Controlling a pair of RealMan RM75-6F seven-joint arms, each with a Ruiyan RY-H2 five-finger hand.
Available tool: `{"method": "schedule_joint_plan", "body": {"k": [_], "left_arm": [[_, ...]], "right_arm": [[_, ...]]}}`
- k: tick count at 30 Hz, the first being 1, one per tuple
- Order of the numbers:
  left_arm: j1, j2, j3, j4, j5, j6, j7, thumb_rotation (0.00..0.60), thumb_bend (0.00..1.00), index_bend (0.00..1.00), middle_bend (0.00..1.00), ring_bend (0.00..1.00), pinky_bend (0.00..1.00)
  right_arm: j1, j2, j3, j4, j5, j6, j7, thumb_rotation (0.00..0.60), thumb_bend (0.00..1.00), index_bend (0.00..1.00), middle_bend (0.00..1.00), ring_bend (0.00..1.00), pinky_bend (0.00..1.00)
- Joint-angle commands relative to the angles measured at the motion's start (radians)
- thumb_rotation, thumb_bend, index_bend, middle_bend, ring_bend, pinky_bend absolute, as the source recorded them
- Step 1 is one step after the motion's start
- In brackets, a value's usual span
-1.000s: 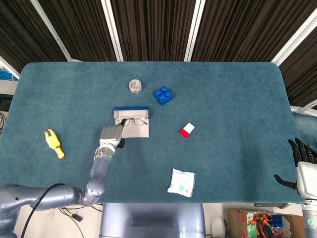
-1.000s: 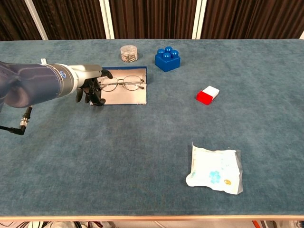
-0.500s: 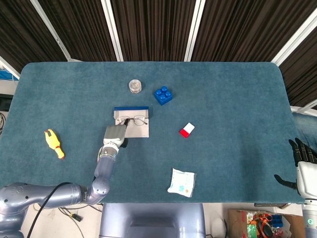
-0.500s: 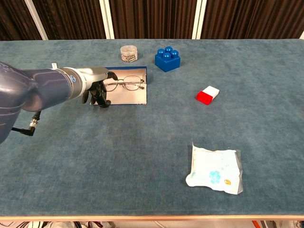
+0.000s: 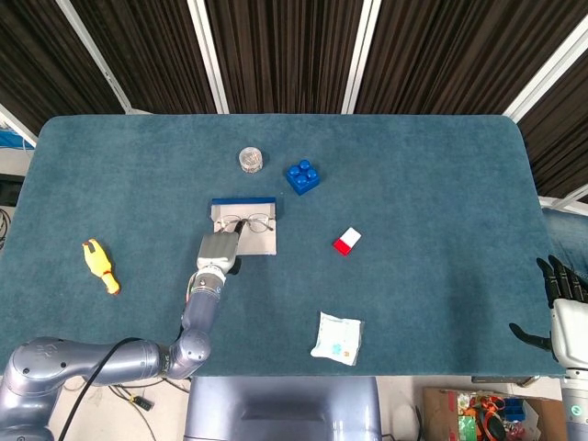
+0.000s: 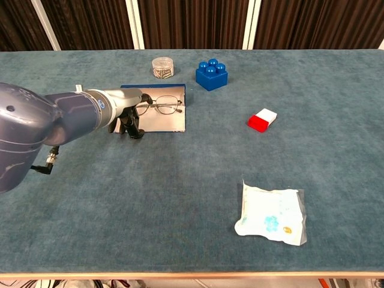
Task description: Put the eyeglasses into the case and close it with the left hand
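We find the eyeglasses [image 6: 159,107] lying in the open case [image 6: 170,122], lenses side by side, long axis running left–right across the tray. The case's blue lid [image 5: 243,201] stands up along the far edge, so it is not yet closed.

Our left hand [image 6: 128,114] sits at the case's left end, touching or just over the near-left corner. A dark fingertip [image 6: 146,98] reaches to the bridge of the glasses; we cannot tell whether it pinches the frame or only rests against it. The other fingers hang curled toward the desk [image 6: 180,192].

The glasses lie to the right of the hand and slightly farther out. The lid's hinge line lies beyond them, parallel to their long axis. We judge the closing move must come from behind the lid, pulling toward us.

The left hand is far the nearer. Our right hand [image 5: 562,303] is well apart, off the desk's right edge, fingers spread, holding nothing.

No writing or labels readable on the case.
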Motion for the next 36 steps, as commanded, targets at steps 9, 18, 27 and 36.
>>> {"method": "schedule_joint_plan", "body": {"k": [9, 18, 27, 36], "left_arm": [[-0.01, -0.012, 0.0, 0.029, -0.006, 0.008, 0.009, 0.6, 0.46, 0.0, 0.6, 0.63, 0.68], [-0.027, -0.045, -0.003, 0.102, 0.001, -0.004, 0.012, 0.6, 0.46, 0.0, 0.61, 0.63, 0.68], [-0.056, -0.091, -0.022, 0.18, 0.015, -0.009, 0.024, 0.6, 0.46, 0.0, 0.61, 0.63, 0.68], [-0.074, -0.119, -0.043, 0.218, 0.011, -0.001, 0.054, 0.6, 0.46, 0.0, 0.61, 0.63, 0.68]], "right_arm": [[0.0, 0.0, 0.001, -0.002, 0.007, -0.003, -0.005, 0.6, 0.04, 0.04, 0.0, 0.08, 0.22], [0.0, -0.002, -0.002, -0.003, 0.002, 0.001, -0.02, 0.6, 0.04, 0.04, 0.0, 0.08, 0.22], [0.001, 0.002, 0.0, -0.009, 0.012, -0.006, -0.017, 0.6, 0.04, 0.05, 0.0, 0.08, 0.22], [0.0, 0.005, 0.0, -0.014, 0.018, -0.01, -0.016, 0.6, 0.04, 0.05, 0.0, 0.08, 0.22]]}}
